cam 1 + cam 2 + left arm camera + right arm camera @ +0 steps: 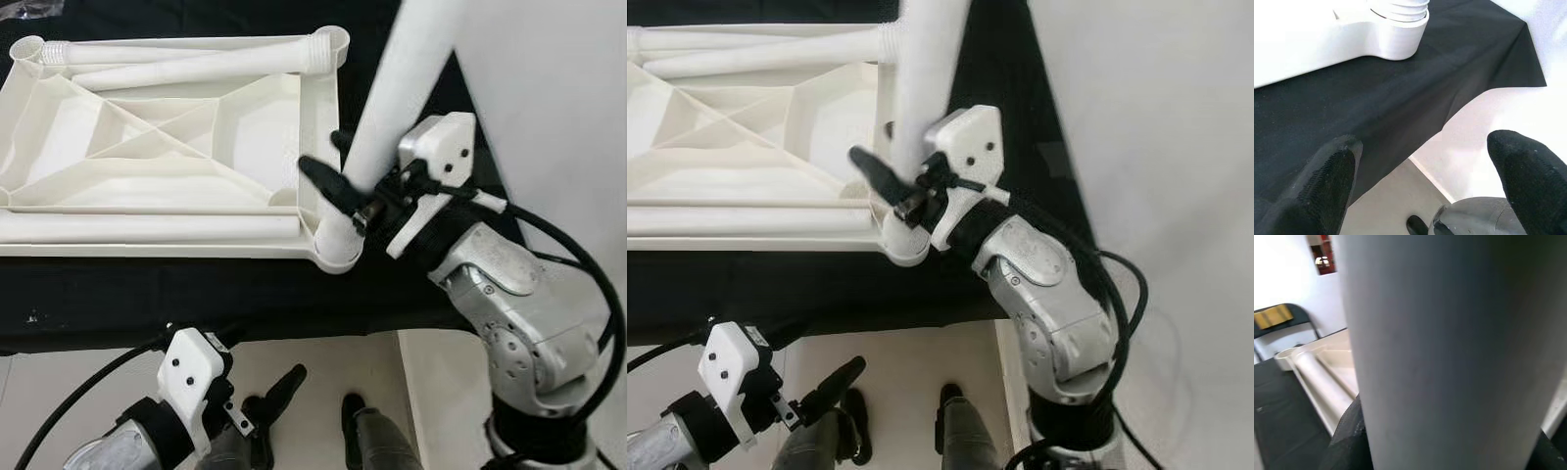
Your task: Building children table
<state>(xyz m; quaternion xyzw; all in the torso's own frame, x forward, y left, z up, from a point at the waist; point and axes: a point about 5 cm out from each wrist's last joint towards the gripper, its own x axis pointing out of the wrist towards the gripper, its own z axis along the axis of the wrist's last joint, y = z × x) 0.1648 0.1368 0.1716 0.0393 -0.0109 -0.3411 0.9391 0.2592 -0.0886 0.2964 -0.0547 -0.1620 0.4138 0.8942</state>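
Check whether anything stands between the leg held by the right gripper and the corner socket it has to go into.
Nothing visible does. The right gripper holds the white leg upright, and its lower end already sits in the corner socket of the upturned tabletop. Two loose legs lie at the far edge, and another along the near edge, beside the socket but not in the way.

— What sort of place are you working in?
— A plain indoor room: pale tiled floor, white wall just beside the black-draped counter. Beyond the counter you can see a dark folding chair against the wall.
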